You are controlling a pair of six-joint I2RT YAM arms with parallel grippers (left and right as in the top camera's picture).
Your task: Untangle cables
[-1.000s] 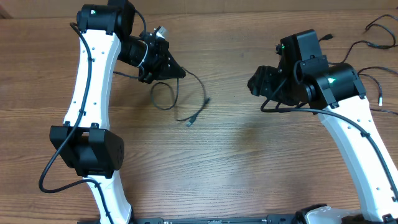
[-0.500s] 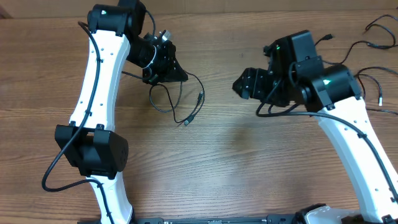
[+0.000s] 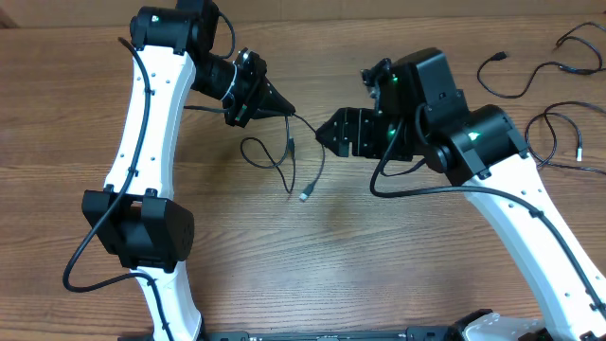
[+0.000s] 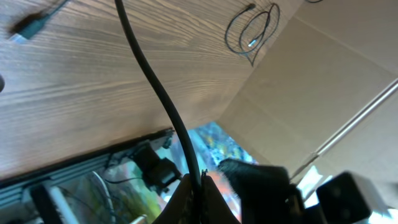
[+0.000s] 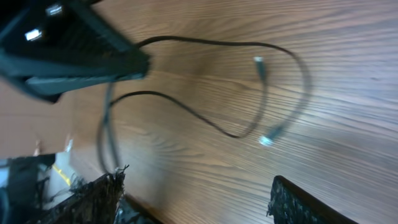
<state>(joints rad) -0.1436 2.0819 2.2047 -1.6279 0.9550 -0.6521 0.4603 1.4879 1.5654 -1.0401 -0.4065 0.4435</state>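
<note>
now left fingers (image 3: 277, 106) clamp a cable (image 3: 305, 194) above the table (image 3: 379, 251), right fingers (image 3: 338, 130) spread just beside it.

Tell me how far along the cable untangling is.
Done: several cables lie spread apart at the table's right end. In hand: the left gripper, jaws shut, holds one looped cable, with the right gripper open beside it. Left: that cable's loops need pulling straight.
</note>
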